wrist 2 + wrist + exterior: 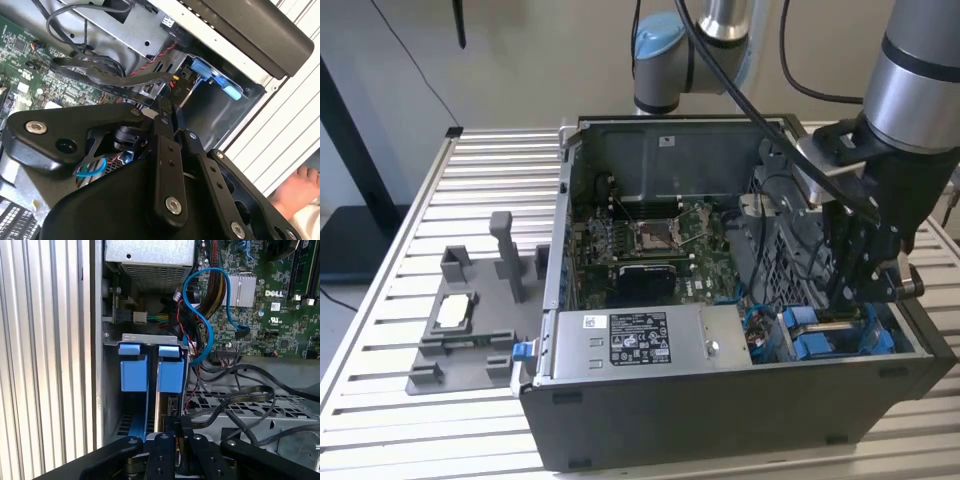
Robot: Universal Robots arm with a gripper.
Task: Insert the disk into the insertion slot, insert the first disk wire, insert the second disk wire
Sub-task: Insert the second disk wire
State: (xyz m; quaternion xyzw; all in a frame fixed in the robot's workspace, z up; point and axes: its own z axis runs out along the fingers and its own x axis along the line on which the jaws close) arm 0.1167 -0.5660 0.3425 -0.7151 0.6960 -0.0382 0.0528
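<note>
The disk (170,372), in its bright blue carrier, sits inside the insertion slot (145,338) of the grey metal drive cage, with its blue tabs facing outwards. In the exterior view the blue carrier (817,340) lies at the case's near right corner. My gripper (862,298) hangs over it inside the case. In both wrist views the black fingers stand close together, gripper (176,426) and gripper (167,102), pinching the end of a flat black disk wire (235,399). That wire (100,74) ends right at the disk's edge.
The open computer case (720,420) rests on a slatted aluminium table (500,170). It holds a labelled power supply (630,340), a motherboard (640,250) and a looping blue cable (200,325). A grey fixture (460,320) stands at the exterior view's left. A person's hand (300,187) rests beside the case.
</note>
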